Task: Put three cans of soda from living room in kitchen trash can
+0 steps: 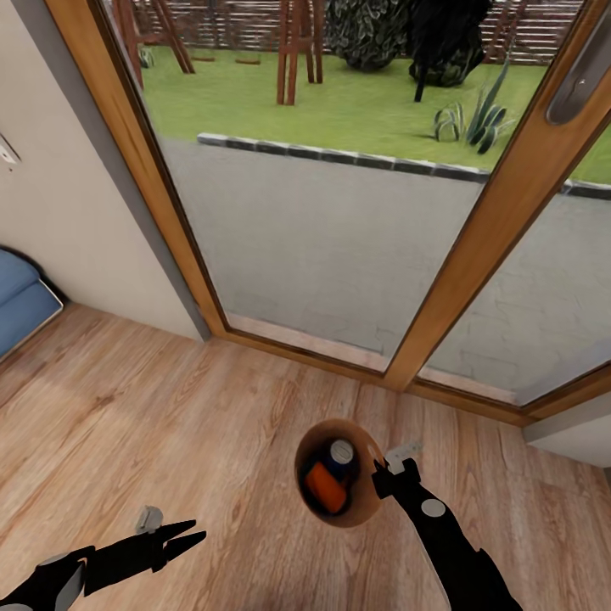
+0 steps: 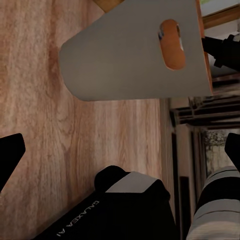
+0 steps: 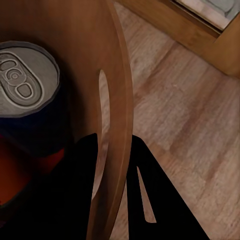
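at the far left of the head view a blue sofa (image 1: 19, 297) is seen against the pale wall, with the light wood floor (image 1: 170, 407) stretching toward the wood-framed glass doors (image 1: 339, 212), so the scene is judged to be the living room, not the kitchen. low on the left the left gripper (image 1: 188, 536) is held over bare floor with its fingers spread and nothing between them. in the middle the bin (image 1: 361, 501) is carried clear of the floor, its brown inside turned up toward the head camera; a blue can (image 1: 340, 454) and at least one orange can (image 1: 325, 490) are seen lying inside it, and whether a third can is under them cannot be told. to the right the right gripper (image 1: 379, 475) is clamped on the rim, one finger inside the wall and one outside, as is shown plainly in the right wrist view, where the blue can (image 3: 27, 100) lies just beside the inner finger. the main risk is judged to be the thin one-sided pinch: the bin could be swung or slipped loose if the base is turned or braked sharply on the way to the kitchen, and the cans could be spilled if the bin is tilted. a knock against the door frame (image 1: 475, 246) or a doorway could be caused by the bin hanging out ahead of the arm. the idle left arm could be brushed against the grey wall of the bin (image 2: 130, 55), which is seen close ahead in the left wrist view.
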Motion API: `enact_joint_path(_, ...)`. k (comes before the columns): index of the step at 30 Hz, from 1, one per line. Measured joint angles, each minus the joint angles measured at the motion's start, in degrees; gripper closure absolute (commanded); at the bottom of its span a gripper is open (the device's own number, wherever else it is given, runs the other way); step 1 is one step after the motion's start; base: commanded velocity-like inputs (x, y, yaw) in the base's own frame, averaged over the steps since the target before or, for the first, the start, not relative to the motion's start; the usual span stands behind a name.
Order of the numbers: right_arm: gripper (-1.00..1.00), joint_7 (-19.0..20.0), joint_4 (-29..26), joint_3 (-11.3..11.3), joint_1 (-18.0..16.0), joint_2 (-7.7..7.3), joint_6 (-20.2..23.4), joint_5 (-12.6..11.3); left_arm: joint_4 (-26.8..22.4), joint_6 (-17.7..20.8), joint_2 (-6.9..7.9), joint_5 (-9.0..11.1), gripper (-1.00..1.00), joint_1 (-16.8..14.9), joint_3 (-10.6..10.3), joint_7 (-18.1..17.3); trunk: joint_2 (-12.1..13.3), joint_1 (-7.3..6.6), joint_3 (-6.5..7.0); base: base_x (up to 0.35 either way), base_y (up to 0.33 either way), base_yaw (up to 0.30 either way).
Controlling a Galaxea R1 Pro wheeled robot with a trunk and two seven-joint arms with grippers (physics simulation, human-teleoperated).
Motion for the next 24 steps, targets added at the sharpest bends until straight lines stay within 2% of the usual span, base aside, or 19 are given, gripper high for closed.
enact_joint_path(24, 1.0, 0.02, 0.0, 0.0, 0.0, 0.04, 0.0, 0.07, 0.0, -0.01, -0.12, 0.02, -1.0, 0.0, -0.09, -0.08, -9.63, 5.27, -4.31, 0.0, 0.0, 0.0)
